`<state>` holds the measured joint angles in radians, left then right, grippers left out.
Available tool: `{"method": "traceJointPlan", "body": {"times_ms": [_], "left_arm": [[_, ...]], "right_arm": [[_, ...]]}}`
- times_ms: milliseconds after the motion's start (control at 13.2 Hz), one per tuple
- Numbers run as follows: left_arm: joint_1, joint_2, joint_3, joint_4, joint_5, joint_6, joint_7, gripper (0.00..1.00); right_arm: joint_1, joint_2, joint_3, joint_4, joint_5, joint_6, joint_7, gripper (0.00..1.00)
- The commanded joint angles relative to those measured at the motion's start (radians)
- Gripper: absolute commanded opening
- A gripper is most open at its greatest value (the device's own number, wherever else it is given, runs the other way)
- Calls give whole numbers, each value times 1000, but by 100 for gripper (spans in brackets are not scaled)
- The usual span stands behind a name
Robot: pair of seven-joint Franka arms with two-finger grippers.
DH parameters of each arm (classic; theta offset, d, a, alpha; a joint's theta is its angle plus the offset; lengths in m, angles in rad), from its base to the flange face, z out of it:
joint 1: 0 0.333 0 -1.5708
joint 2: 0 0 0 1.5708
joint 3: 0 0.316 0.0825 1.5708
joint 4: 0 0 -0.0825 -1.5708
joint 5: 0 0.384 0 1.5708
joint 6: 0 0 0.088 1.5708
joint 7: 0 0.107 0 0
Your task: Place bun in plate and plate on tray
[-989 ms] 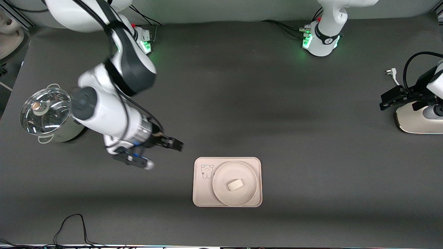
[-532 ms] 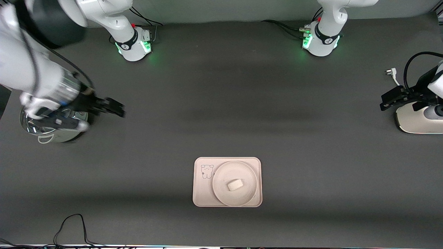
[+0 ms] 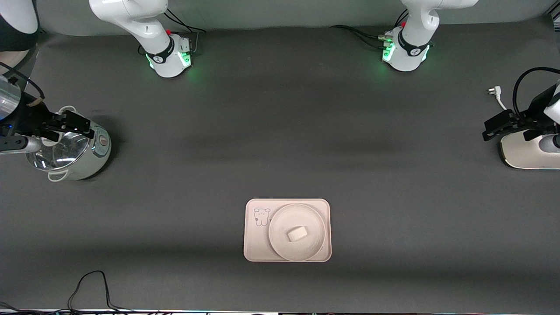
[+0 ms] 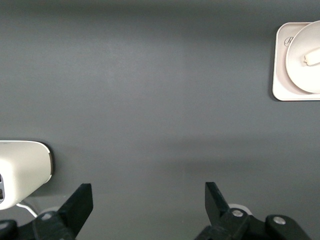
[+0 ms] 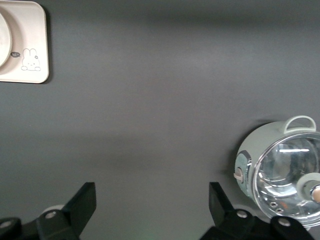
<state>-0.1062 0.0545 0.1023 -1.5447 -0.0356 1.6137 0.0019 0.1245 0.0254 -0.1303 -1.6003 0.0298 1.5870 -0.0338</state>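
The cream-pink tray (image 3: 256,245) lies on the dark table, near the front camera. On it sits the round plate (image 3: 280,232), with the small off-white bun (image 3: 297,233) resting in its middle. My right gripper (image 3: 76,124) hangs open and empty over the lidded pot at the right arm's end of the table, well away from the tray. My left gripper (image 3: 492,127) waits open and empty at the left arm's end. The left wrist view shows tray (image 4: 280,75), plate (image 4: 300,65) and bun (image 4: 312,58). In the right wrist view a corner of the tray (image 5: 30,45) shows.
A pale green pot with a glass lid (image 3: 65,151) stands at the right arm's end. A white appliance (image 3: 529,151) with a cable and plug (image 3: 494,92) sits at the left arm's end. A black cable (image 3: 87,284) loops near the front edge.
My right arm has swung away from beside the tray toward its own end of the table and is now over the pot. Tray, plate, bun and left arm have not moved.
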Motion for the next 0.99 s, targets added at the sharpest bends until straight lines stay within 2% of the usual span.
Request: {"method": "traceJointPlan", "body": {"times_ms": [0, 913], "left_arm": [[2, 4, -1, 21, -3, 0, 3, 100], [5, 7, 0, 23, 2, -3, -3, 100]], "right_arm": [[7, -33, -14, -20, -51, -1, -32, 100], [6, -32, -15, -15, -51, -13, -25, 100]]}}
